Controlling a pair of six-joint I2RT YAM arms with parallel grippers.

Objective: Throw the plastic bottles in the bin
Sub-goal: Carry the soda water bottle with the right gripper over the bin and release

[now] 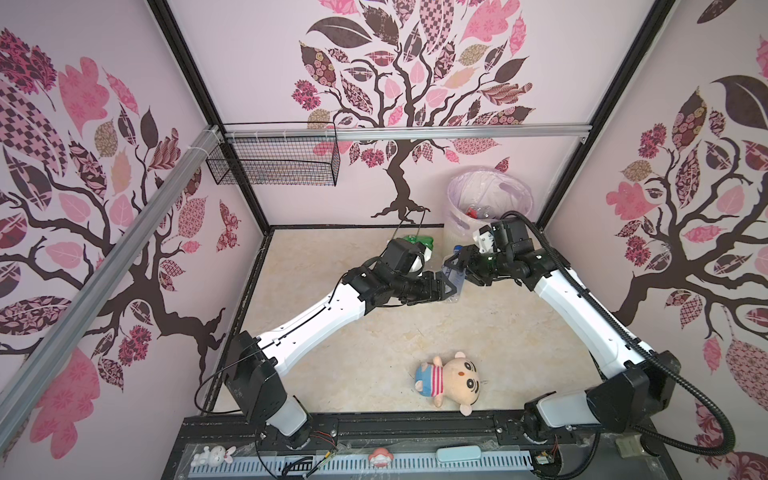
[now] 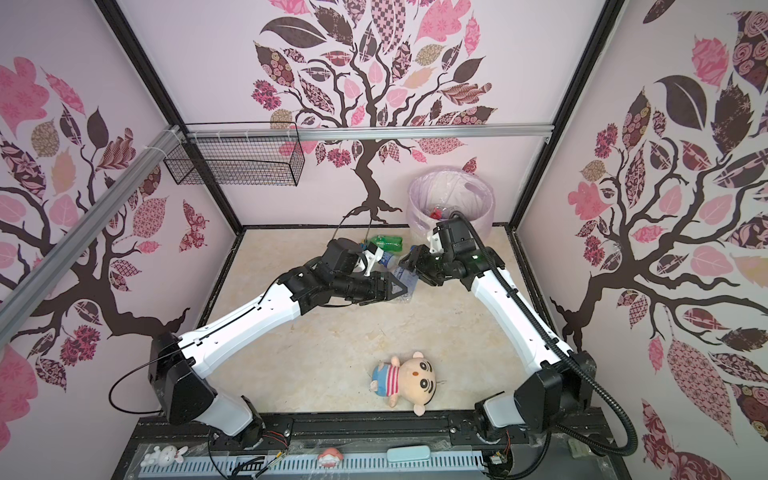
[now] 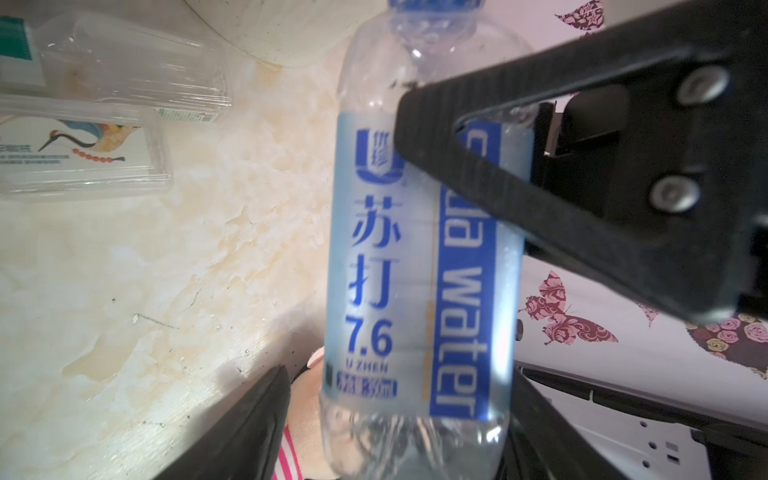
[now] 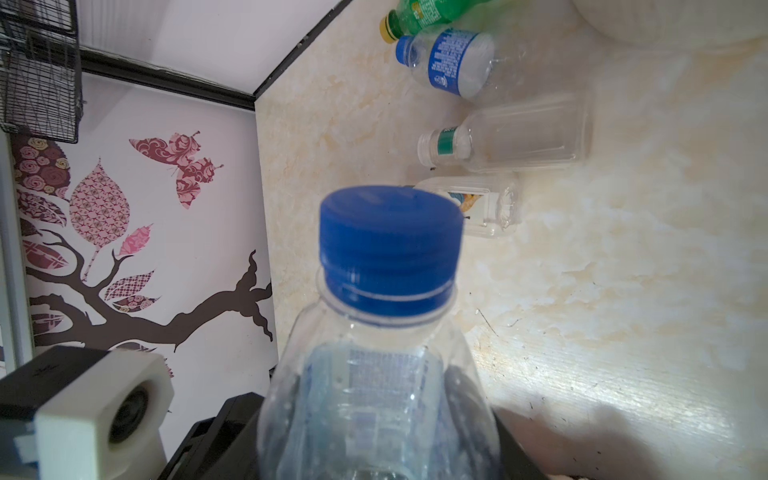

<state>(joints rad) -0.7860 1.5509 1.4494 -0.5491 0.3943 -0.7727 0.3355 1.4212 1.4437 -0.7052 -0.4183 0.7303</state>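
A cream marbled floor (image 1: 374, 332) lies between walls papered with pink and brown trees.

In both top views the bin (image 1: 455, 235) (image 2: 482, 208) stands in the far corner, with clear plastic and something red showing inside. The two arms meet just in front of it. Between them is a clear soda-water bottle (image 1: 452, 275) (image 2: 409, 283), its blue cap toward the bin. The right gripper (image 1: 459, 262) (image 2: 411, 261) is clamped round the bottle's upper part. The left gripper (image 1: 455, 287) (image 2: 403, 291) is at the lower part, farther from the bin. A green bottle (image 1: 419, 241) (image 2: 386, 243) lies on the floor beside the bin. A plush doll (image 1: 449, 380) (image 2: 405, 378) lies well away from the bin.

In the left wrist view the soda-water bottle (image 3: 415, 270) fills the middle. The left gripper (image 3: 345, 257) has its jaws wide. One of its fingers (image 3: 582, 166) crosses the edge of the label, and I cannot tell whether it touches. The other is clear of the bottle, with a gap between. Two clear bottles (image 3: 137, 70) lie by the bin's base.

In the right wrist view the blue cap (image 4: 390, 249) points up the picture. The right gripper (image 4: 374, 451) has its jaws narrow, hugging both sides of the bottle and holding it. Beyond the cap, bottles lie in a row toward the bin's base: a small clear bottle (image 4: 478, 203), a green-banded bottle (image 4: 519, 133) and a blue-labelled bottle (image 4: 449, 62).
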